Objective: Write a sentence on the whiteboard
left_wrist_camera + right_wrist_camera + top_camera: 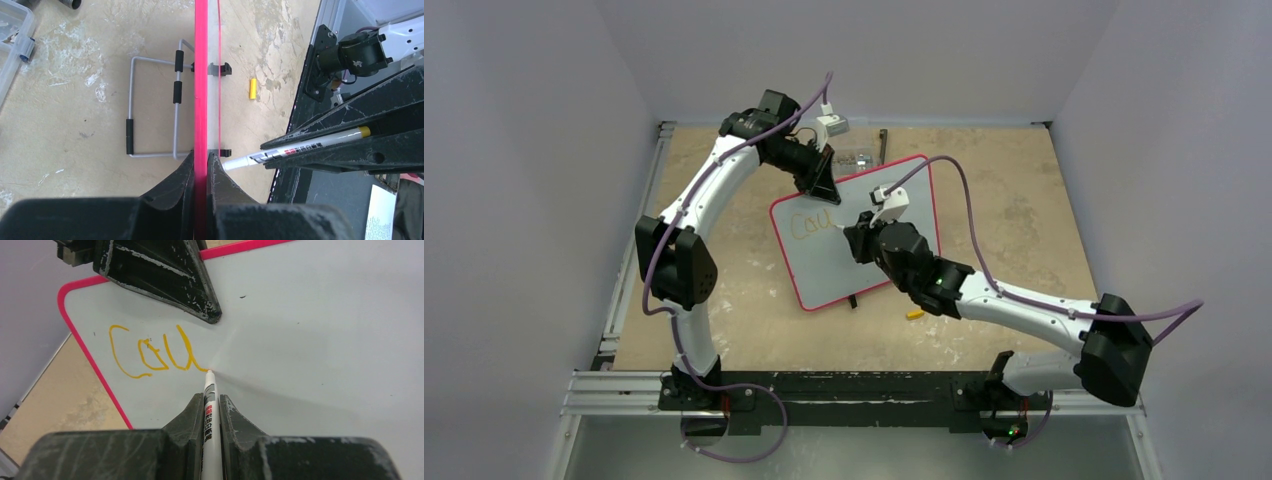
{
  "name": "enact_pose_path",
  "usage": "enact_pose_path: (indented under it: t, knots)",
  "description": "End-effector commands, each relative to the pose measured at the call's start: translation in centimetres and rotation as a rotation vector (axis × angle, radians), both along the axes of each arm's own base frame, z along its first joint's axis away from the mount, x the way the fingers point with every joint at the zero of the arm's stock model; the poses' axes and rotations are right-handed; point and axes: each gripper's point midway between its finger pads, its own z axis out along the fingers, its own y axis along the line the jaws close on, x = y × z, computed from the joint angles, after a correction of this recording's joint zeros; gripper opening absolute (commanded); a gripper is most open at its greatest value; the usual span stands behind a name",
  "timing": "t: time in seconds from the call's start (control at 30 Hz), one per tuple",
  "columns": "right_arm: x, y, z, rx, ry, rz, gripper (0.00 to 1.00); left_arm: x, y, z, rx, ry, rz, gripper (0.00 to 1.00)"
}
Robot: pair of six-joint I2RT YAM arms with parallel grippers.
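Scuffed tan table (1024, 200) — whiteboard (829, 268) near its middle, left gripper (201, 161) pinched on the pink rim, right gripper (210, 405) clamped on the marker (209, 390), tip touching past "Cou" of the sentence (150, 352) — a hard push could slip the board in that edge grip, skewing the stroke.

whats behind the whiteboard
A grey wire stand with black sleeves sits behind the whiteboard, meeting its rim. The left pincer clamps that rim and hides the board's near part; the top view shows none of the back.
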Motion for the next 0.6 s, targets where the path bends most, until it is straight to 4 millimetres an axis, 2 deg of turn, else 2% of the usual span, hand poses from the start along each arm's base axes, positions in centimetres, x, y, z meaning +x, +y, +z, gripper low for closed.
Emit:
enact_pose_path:
  t: [0.0, 0.17, 0.3, 0.43, 0.57]
  knots:
    - [0.5, -2.2, 2.5, -0.011, 0.007, -0.089, 0.0, 1.0, 0.3, -0.5, 0.089, -0.145, -0.021, 0.0]
    - [0.1, -2.7, 5.6, 0.08, 0.005, -0.109, 0.0, 1.7, 0.8, -0.5, 0.088, -0.175, 0.023, 0.0]
    - [0.1, -3.0, 6.8, 0.119, -0.003, -0.125, 0.0, 2.3, 0.3, 0.1, 0.053, -0.181, 0.036, 0.0]
    - [0.3, -2.3, 8.2, 0.134, -0.019, -0.105, 0.0, 2.9, 0.3, 0.0, 0.038, -0.157, 0.046, 0.0]
    - [0.3, -1.8, 9.7, 0.116, -0.037, -0.075, 0.0, 2.5, 0.3, 1.1, 0.004, -0.158, 0.041, 0.0]
